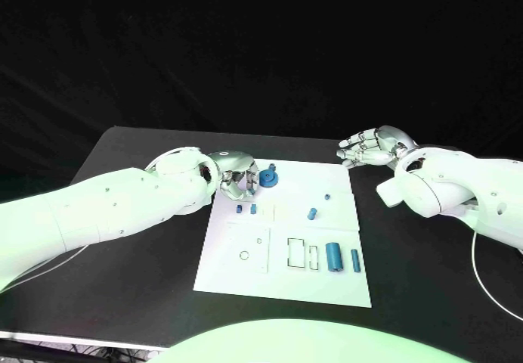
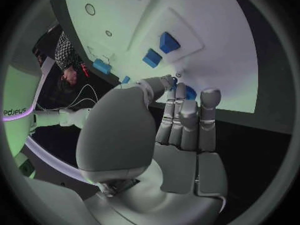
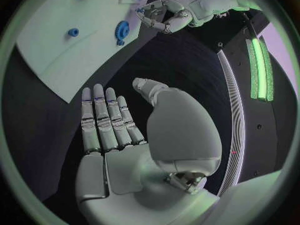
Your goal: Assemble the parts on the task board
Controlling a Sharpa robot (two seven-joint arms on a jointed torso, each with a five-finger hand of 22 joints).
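The left hand (image 1: 232,175) is seen at the far left corner of the task board (image 1: 234,268), its fingertips beside a blue gear (image 1: 268,178); whether anything is grasped cannot be determined, the fingertips being obscured. The right hand (image 1: 370,147) is held released, fingers apart, above the tabletop (image 1: 142,265) beyond the board's far right corner.

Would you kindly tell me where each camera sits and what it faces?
Head view: above, looking down at the board; both arms enter.
Left wrist view: behind the left hand, facing the board's parts.
Right wrist view: behind the open right hand, off the board.
Shared: the gear appears in head and right wrist views.
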